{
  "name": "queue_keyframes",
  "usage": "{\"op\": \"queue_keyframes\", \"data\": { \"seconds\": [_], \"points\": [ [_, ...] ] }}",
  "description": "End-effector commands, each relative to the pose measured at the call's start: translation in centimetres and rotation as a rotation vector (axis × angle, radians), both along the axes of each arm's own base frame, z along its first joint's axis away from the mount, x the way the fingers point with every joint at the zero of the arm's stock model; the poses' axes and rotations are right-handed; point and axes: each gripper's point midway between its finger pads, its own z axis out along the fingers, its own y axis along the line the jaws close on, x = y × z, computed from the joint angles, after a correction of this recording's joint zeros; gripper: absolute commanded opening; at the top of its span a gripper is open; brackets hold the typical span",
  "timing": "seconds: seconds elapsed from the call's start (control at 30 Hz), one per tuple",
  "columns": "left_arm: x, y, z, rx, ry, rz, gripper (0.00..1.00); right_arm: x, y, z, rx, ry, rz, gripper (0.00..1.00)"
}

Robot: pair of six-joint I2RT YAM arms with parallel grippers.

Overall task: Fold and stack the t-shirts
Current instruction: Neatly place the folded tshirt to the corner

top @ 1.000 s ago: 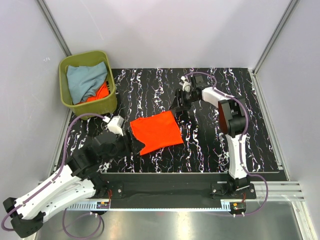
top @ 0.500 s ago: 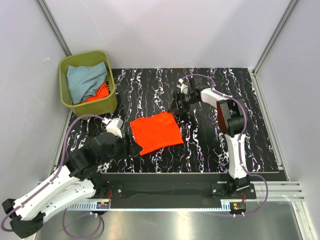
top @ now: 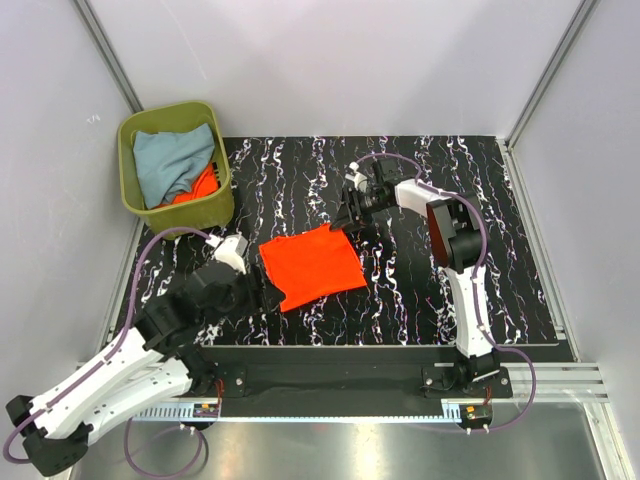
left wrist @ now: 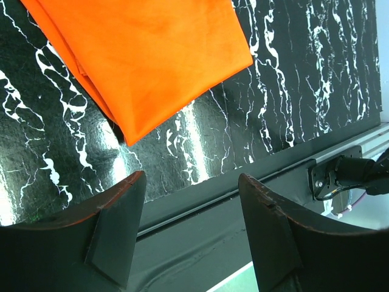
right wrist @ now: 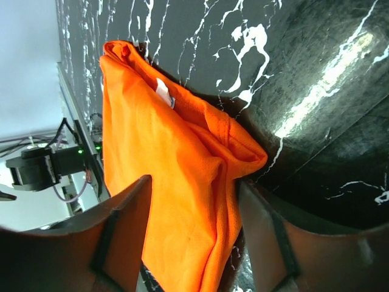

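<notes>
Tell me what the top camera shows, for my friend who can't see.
A folded orange shirt lies on a black table, the left tool by its left edge, the right tool at its far corner. A green bin at far left holds more shirts.

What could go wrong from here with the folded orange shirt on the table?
1. The right hand stands open around the bunched far corner of the orange t-shirt. Closing may catch only some layers, and a pull could then undo the fold.
2. The left hand is open and off the cloth near the front corner. A one-sided lift may drag the shirt askew.
</notes>
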Motion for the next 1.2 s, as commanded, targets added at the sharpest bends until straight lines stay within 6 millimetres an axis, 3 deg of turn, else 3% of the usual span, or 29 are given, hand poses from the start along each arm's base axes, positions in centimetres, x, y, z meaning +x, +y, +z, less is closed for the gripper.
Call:
{"op": "queue_keyframes", "data": {
  "seconds": [0.0, 0.2, 0.43, 0.7, 0.9, 1.13, 1.17],
  "points": [
    [0.6, -0.6, 0.9, -0.025, -0.012, 0.003, 0.68, -0.3, 0.0, -2.7, -0.064, -0.01, 0.016, 0.62],
    [0.9, -0.8, 0.8, -0.014, 0.004, -0.01, 0.68, -0.6, 0.3, -3.1, -0.055, -0.004, 0.033, 0.52],
    [1.1, -0.9, 1.0, 0.006, 0.004, -0.038, 0.68, -0.5, 0.5, -3.2, -0.061, -0.003, 0.031, 0.29],
    [1.0, 0.2, 1.1, 0.013, -0.002, -0.02, 0.68, 0.9, -0.3, -3.0, -0.141, -0.033, -0.042, 0.0],
    [0.8, 1.2, 0.9, 0.036, -0.004, -0.013, 0.68, 1.9, -4.1, -0.9, -0.293, -0.118, -0.163, 0.0],
    [1.0, 1.3, 0.1, 0.068, 0.013, -0.044, 0.68, 2.2, -10.3, 1.4, -0.441, -0.185, -0.255, 0.0],
    [1.1, 1.2, 0.1, 0.07, 0.012, -0.049, 0.68, 2.4, -11.9, 1.3, -0.484, -0.189, -0.276, 0.0]
  ]
}}
